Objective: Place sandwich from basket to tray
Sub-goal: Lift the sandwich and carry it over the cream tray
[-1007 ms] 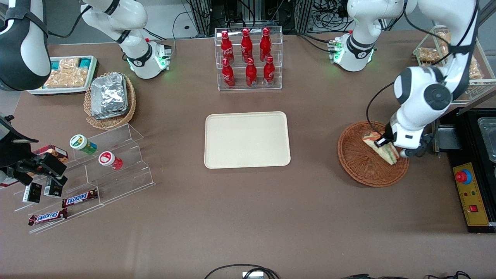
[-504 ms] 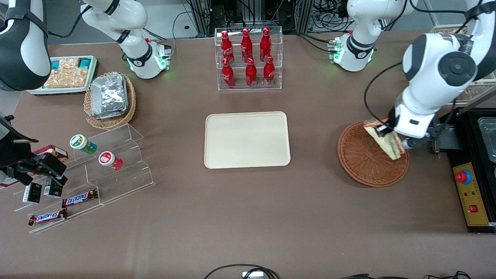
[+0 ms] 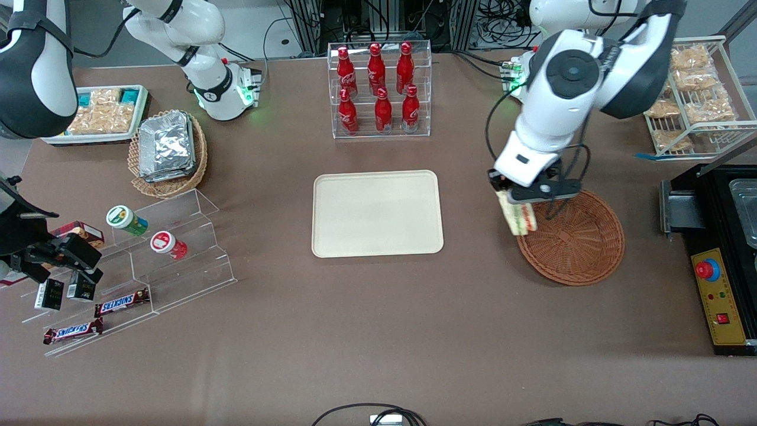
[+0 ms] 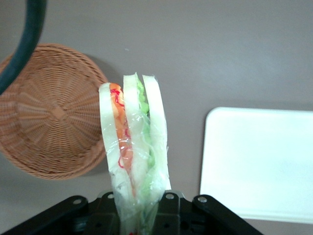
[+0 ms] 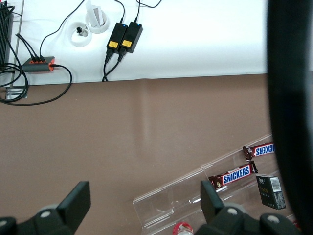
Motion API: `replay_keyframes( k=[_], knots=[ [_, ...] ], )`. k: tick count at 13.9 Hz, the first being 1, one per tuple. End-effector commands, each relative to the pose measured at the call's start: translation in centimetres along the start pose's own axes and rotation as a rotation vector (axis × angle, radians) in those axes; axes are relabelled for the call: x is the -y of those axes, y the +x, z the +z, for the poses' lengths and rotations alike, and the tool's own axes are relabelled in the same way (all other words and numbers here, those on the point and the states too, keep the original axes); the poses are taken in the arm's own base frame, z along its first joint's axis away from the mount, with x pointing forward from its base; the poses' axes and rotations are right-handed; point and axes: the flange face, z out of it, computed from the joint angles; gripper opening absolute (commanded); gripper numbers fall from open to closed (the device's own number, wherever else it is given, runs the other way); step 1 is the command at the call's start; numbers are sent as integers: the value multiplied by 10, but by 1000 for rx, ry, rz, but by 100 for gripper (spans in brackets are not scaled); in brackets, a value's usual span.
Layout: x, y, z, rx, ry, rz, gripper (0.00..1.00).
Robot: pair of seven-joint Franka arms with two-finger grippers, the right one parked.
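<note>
Sandwich (image 3: 517, 215) hung pinched in the hand (image 3: 516, 200), clear of the bench (image 3: 378, 331), with its layered edge facing outward. Below the hand lay the rim of the basket (image 3: 576, 251); the tray (image 3: 377, 213) sat well apart toward the parked arm's end.

sandwich (image 3: 517, 214) lifted out of basket (image 3: 576, 245), gripper (image 3: 516, 198) carried it toward tray (image 3: 377, 213)
</note>
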Motion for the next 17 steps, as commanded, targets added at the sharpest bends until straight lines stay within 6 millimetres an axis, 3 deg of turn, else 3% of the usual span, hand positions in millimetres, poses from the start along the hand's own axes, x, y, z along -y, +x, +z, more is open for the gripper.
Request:
replay_keyframes(
  k=[1, 6, 9, 13, 17],
  knots=[
    [-41, -13, 10, 9, -6, 86, 0],
    [-103, -45, 37, 1, -23, 222, 0],
    [-142, -70, 73, -8, 52, 350, 6],
    [-180, -90, 129, 1, 32, 319, 6],
    [-203, -109, 183, 14, 39, 299, 6]
  ],
)
